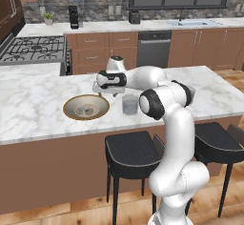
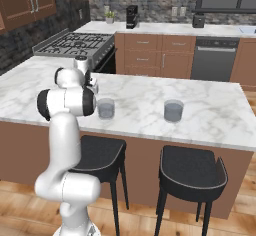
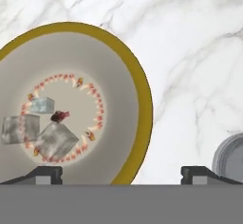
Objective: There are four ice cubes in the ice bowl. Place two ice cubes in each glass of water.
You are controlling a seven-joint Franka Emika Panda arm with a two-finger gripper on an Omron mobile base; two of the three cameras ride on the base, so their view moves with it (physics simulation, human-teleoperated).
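Note:
The ice bowl (image 3: 137,95), grey-beige inside with a golden rim, lies on the marble island (image 1: 43,109); it also appears from the left base (image 1: 86,107). Three ice cubes (image 3: 56,141) rest near its centre, two large and one small. My gripper (image 3: 123,175) hovers above the bowl's right rim, open, fingertips wide apart with nothing between them; from the base it is seen between bowl and glass (image 1: 110,93). One glass of water (image 1: 129,104) stands just right of the bowl, its rim at the hand view's lower right (image 3: 230,159). The other glass (image 2: 173,111) stands farther right.
Two black stools (image 1: 133,150) stand against the island's near side. A stove (image 1: 33,47) lies behind to the left, and a back counter with a coffee machine (image 1: 73,16) and a sink (image 1: 190,23) runs along the wall.

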